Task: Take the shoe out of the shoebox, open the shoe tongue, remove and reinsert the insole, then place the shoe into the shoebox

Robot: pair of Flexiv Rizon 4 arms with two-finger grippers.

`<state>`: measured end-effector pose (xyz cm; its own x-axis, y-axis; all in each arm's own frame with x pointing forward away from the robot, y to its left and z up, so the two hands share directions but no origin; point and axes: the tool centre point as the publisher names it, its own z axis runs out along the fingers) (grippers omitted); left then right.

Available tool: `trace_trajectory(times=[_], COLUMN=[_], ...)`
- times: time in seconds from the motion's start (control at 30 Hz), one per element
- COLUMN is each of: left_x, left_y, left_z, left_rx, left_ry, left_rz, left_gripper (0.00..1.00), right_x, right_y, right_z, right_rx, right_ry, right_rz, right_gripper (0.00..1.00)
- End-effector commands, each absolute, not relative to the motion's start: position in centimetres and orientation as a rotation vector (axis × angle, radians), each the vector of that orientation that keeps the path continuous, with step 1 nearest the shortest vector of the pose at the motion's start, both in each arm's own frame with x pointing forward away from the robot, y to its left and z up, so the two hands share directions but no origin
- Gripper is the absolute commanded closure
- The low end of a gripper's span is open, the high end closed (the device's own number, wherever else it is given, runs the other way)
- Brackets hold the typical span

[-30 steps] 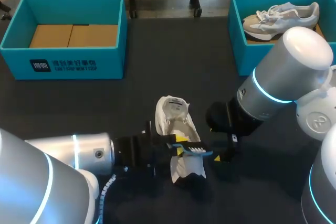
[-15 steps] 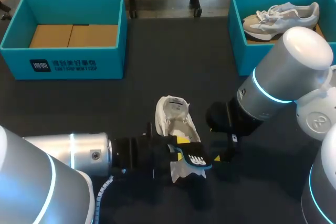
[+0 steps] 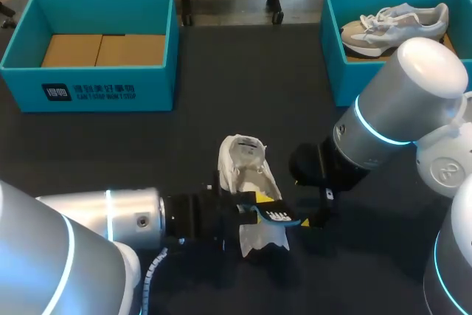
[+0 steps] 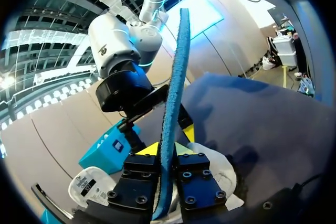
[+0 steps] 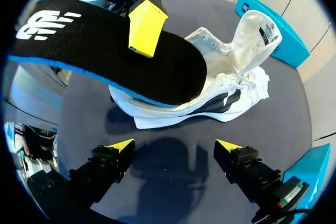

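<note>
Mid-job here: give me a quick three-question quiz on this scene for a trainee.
1. Fill in: the right gripper has its fingers ____.
2. What clamps the black insole with the blue underside? A the left gripper; B the right gripper; C nothing.
3. True or false: the white shoe sits inside the left teal shoebox.
Key: 1 open; 2 A; 3 false, it lies on the dark table; that shoebox holds only cardboard.

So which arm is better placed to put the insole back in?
Left. The left pincer grips the insole over the shoe; the right pincer is open, empty, beside it.
</note>
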<state>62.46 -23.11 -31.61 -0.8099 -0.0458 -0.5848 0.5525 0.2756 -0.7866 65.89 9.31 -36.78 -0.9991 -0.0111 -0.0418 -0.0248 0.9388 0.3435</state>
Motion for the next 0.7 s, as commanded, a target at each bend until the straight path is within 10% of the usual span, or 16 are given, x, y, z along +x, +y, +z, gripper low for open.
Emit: trace_trajectory(times=[0.03, 0.7], left_x=[62.7, 65.2], left_y=[-24.2, -23.6], left_z=[-31.9, -34.9], left_rx=[0.464, 0.645], left_ry=[2.063, 1.986], left_rz=[-1.536, -1.281], left_gripper=[1.0, 1.0], right_x=[65.8, 65.8], right_y=[9.3, 9.3], right_z=[-36.8, -36.8], right_rx=[-0.028, -0.028], right_ry=[3.053, 3.053], right_rz=[0.545, 0.545], right_gripper=[0.0, 0.0])
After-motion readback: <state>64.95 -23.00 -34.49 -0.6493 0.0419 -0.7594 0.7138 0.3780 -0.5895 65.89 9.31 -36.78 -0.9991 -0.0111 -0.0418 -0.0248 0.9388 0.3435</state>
